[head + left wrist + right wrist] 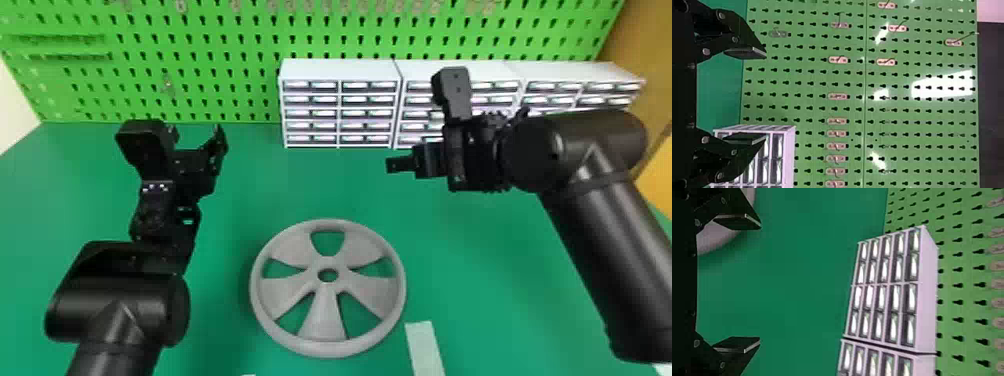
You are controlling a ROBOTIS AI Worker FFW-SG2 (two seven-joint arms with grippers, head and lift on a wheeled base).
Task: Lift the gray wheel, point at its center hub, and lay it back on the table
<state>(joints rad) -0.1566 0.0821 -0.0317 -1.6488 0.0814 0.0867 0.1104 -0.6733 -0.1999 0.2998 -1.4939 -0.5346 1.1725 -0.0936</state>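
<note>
The fingers of the left gripper (pixel 766 95) stand partly apart with nothing between them, and those of the right gripper (pixel 760 283) are more widely spread and empty. Their pads are flat, dark and squared off, a shape that should bear well on a thin edge. Both grippers are raised on either side of the wheel (pixel 324 315), neither touching it; it lies flat on the tabletop (pixel 225 310), near the robot and between the two arms, so the lift looks yet to be done. The wheel is probably moulded plastic, light for its breadth and stiff enough to come up without bending. Its smooth matt face may slide a little under flat pads, though nothing about it looks fragile. The raised round rim (pixel 261 320) seems the best hold, one gripper on each side at about the same height, with a finger inside an opening if it will fit; lifted from one side only, the wheel would likely tip or swing. Holding it by one side and pointing with the free arm would need a firm grip for that reason. Five broad spokes (pixel 371 250) widen from the small hub (pixel 328 287) toward the rim, with rounded, wedge-like gaps between, and the hub has a plain round hole. Around it the tabletop is smooth green, with a pale flat strip (pixel 425 347) near the wheel; behind stand white drawer units (pixel 340 80) with glossy fronts, against a shiny green pegboard (pixel 225 85) of keyhole slots.
</note>
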